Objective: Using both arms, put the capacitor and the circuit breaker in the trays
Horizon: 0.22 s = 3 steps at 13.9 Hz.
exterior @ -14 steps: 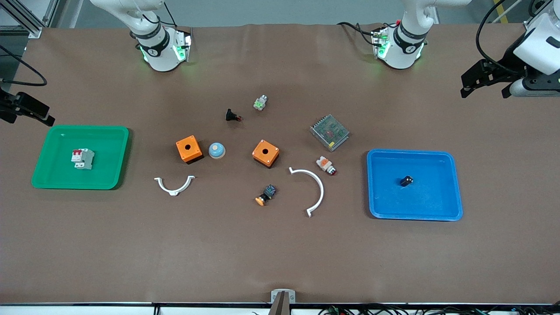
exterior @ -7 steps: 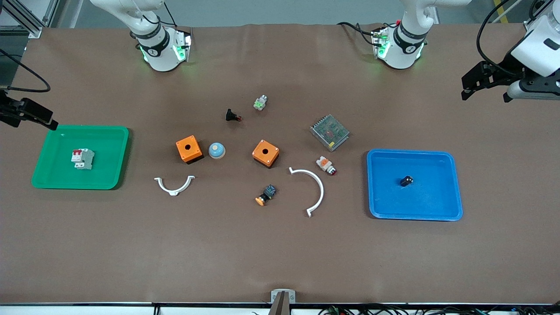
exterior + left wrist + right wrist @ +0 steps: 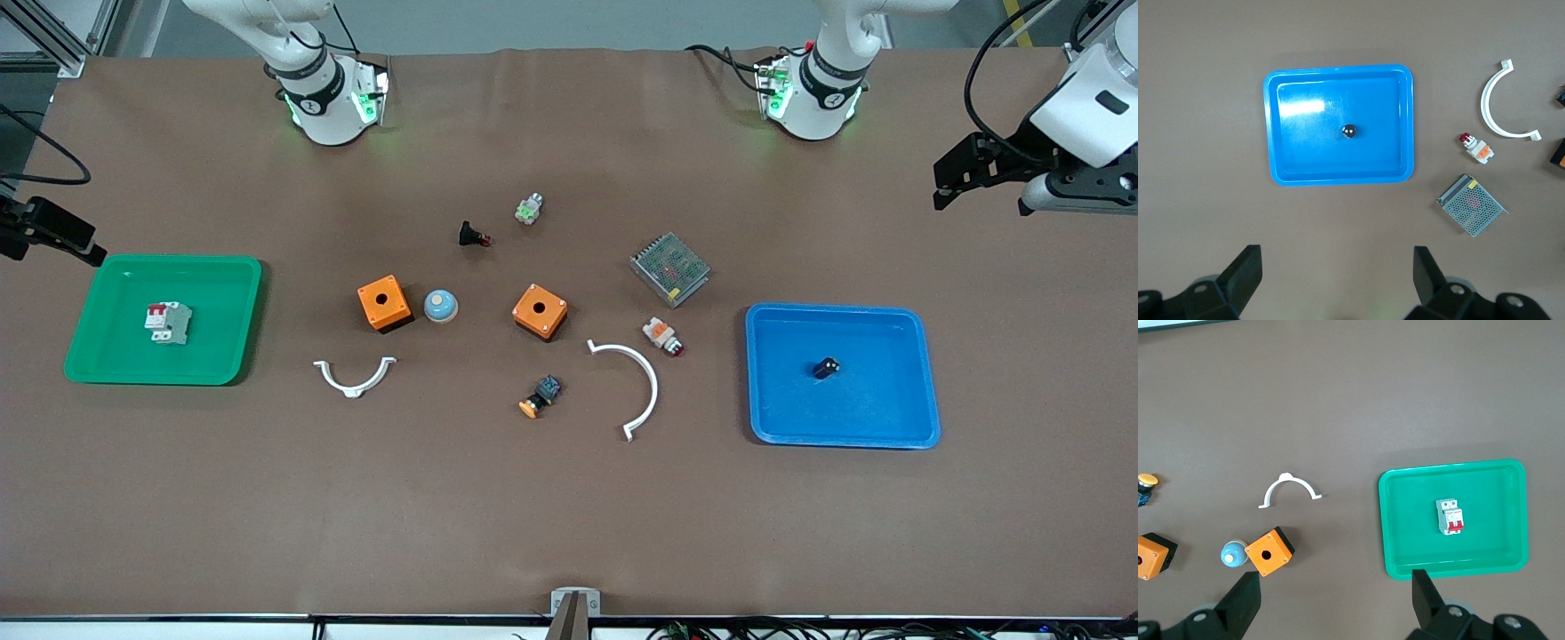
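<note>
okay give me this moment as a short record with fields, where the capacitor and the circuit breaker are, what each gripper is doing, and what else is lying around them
capacitor: capacitor lies in the blue tray, near its middle
circuit breaker: circuit breaker lies in the green tray
left gripper: left gripper open, empty, up over bare table at the left arm's end
right gripper: right gripper open, empty, up over the table's right-arm end beside the green tray
task state: both parts sit in trays, neither is gripped
nearby: metal mesh box and white-and-orange button beside the blue tray

Front cam high, wrist cams overhead (trays shared)
</note>
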Available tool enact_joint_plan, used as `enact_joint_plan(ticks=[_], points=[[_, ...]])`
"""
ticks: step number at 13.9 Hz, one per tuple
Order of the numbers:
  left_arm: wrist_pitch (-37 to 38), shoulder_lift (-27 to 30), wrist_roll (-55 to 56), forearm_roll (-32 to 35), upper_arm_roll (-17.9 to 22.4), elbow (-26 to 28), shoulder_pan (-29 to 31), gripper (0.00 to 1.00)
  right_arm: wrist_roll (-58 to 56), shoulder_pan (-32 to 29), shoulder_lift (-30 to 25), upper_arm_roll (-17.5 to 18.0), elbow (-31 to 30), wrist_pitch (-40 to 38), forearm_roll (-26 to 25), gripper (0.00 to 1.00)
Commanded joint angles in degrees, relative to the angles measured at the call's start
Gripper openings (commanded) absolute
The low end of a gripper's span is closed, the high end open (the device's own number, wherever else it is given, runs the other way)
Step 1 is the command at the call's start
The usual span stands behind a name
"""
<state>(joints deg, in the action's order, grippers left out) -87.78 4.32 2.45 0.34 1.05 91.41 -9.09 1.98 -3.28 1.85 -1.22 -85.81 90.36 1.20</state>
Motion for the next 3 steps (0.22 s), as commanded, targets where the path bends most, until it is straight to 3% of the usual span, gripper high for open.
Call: enact_joint_plan(ticks=[1, 3], points=[[0.25, -0.37, -1.13, 0.89, 0.44, -1.14, -0.49, 1.00, 0.31, -0.24, 0.79, -0.01, 1.61, -0.71, 0.12, 1.00], [0.25, -0.37, -1.22, 0.80, 0.44, -1.14, -0.32, 1.00, 0.31, -0.24, 0.87, -0.01, 1.61, -0.71, 0.03, 1.00]])
